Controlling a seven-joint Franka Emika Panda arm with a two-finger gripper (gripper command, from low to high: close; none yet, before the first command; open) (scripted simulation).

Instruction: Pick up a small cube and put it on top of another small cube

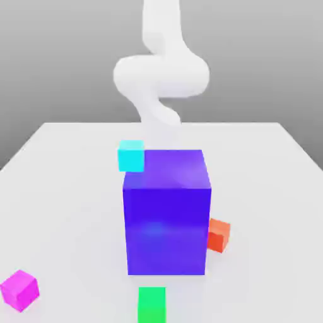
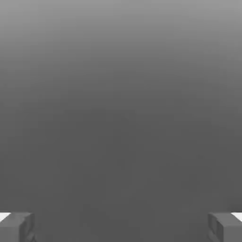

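end effector [image 2: 121, 227]: fingers spread wide, empty | small cubes: red cube [image 1: 218, 235], green cube [image 1: 152, 305] on table [image 1: 63, 189], well apart from it; cyan cube on top of large blue-purple block | handling: likely light, rigid; grip opposite flat faces

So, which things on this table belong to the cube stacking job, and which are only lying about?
Job:
small cyan cube
small red-orange cube
small green cube
small magenta cube
open two-finger gripper

Lying about:
large blue-purple block; too big to count as a small cube
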